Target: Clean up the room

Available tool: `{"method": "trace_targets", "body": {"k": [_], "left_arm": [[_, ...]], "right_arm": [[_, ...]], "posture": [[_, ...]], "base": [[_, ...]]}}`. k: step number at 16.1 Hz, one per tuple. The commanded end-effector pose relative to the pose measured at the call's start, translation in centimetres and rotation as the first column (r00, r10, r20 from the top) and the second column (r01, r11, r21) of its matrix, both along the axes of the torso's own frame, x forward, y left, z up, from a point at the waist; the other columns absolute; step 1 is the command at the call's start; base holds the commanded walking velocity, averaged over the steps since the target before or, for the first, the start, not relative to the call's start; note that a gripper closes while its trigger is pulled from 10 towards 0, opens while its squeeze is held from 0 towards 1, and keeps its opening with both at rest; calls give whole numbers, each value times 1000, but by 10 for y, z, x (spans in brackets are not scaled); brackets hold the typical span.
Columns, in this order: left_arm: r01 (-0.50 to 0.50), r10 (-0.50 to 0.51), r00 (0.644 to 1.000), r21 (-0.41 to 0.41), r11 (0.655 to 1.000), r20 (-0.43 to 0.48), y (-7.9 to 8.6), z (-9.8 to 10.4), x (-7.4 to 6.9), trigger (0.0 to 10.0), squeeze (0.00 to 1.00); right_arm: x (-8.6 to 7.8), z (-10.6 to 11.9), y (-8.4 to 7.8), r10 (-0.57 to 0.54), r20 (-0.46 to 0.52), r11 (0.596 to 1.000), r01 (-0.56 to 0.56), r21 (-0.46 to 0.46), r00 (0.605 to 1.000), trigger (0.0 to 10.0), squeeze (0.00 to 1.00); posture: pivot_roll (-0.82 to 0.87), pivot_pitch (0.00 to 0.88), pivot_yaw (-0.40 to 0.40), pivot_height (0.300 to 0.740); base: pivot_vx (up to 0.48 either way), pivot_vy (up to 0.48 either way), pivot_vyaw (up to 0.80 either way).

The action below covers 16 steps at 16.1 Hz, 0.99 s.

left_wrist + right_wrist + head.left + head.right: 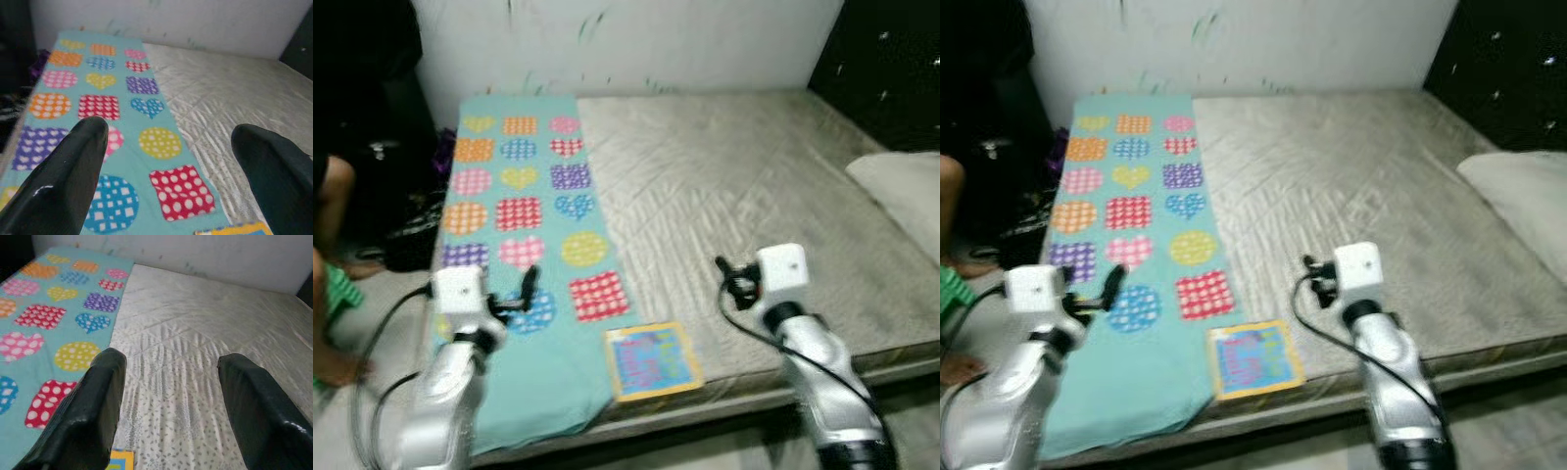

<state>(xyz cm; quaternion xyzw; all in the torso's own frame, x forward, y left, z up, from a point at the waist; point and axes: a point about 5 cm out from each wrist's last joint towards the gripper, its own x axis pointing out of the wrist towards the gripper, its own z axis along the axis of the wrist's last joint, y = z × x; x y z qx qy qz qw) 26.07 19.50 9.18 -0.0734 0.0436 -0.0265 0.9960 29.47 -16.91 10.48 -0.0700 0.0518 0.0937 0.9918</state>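
A wide bed with a quilted, creased grey mattress cover (744, 186) carries a soft teal blanket printed with dotted hearts, circles and squares (519, 206) along its left side. A flat square book with a yellow border (653, 361) lies at the near edge, its picture blurred. The left gripper (166, 147) and right gripper (171, 382) hover spread wide, holding nothing. A pale pillow (906, 196) is cut off at right.
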Motion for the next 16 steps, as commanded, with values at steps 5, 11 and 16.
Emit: {"method": "trace_targets", "body": {"k": [5, 11, 16], "left_arm": [[15, -15, 1000, -12, 1000, 10, -6, 1, 2, 10000, 0], [87, -84, 995, -79, 993, 47, -13, 6, 1, 10000, 0], [102, -97, 994, -86, 991, 58, -15, 7, 0, 10000, 0]], "right_arm": [[0, 2, -8, -17, 4, 1000, 17, -19, 1000, 10000, 0], [-1, 1, -9, -19, 4, 1000, 19, -21, 1000, 10000, 0], [-1, 0, -9, -16, 0, 1000, 16, -23, 1000, 10000, 0]], "posture": [[-135, 0, -8, 740], [-139, 0, -5, 740], [-137, 0, -10, 740]], "base": [[0, -149, 0], [0, 0, 0], [234, 0, 0]]}}
